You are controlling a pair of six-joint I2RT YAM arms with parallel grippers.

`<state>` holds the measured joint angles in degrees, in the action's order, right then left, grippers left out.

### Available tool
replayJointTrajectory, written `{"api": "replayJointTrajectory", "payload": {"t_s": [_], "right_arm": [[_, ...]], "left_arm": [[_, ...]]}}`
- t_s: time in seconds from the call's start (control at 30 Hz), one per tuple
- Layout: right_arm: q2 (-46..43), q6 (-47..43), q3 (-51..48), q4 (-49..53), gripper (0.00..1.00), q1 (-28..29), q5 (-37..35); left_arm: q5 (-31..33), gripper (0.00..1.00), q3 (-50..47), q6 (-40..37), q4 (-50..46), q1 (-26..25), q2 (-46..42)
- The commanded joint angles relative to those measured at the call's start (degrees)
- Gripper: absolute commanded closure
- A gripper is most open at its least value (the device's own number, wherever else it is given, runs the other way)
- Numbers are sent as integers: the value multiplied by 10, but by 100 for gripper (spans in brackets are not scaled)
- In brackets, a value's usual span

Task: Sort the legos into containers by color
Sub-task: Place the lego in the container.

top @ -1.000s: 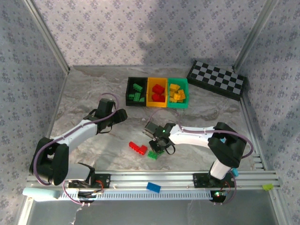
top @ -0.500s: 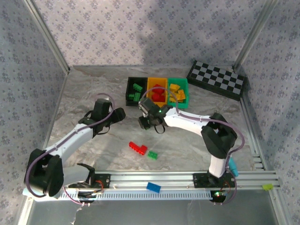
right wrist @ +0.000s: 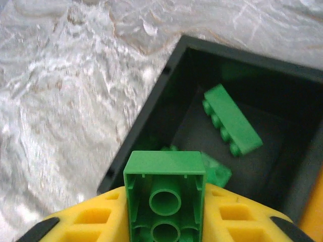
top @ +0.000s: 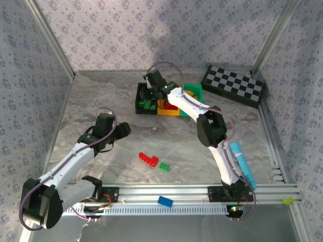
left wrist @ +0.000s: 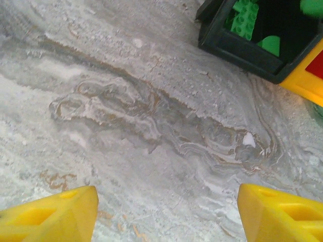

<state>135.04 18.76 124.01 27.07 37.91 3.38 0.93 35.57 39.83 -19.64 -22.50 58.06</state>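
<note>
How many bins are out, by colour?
black bin: 1
yellow bin: 1
green bin: 1
Total: 3

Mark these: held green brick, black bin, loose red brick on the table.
held green brick [right wrist: 164, 199]: right wrist view, on its hollow underside.
black bin [right wrist: 144, 113]: right wrist view, on its left wall near the rim.
loose red brick [top: 148, 159]: top external view, on the middle of its top.
</note>
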Motion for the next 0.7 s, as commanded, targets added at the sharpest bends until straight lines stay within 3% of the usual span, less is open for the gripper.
{"api": "replayJointTrajectory", "payload": {"t_s": [0.0,0.1,0.17,0.67], "right_arm": [[74,-3,111,65,60,0,20],[119,1,196,109,55,-4,22],[109,-2,185,107,55,-5,20],[-164,-60,-203,-27,52,12,0]], "left_arm": [[9,27,-5,10,-14,2,-25],[11,27,-3,13,-20,2,-26],[16,27,1,20,-29,2,-26],[14,27,12,19,11,2,24]]}}
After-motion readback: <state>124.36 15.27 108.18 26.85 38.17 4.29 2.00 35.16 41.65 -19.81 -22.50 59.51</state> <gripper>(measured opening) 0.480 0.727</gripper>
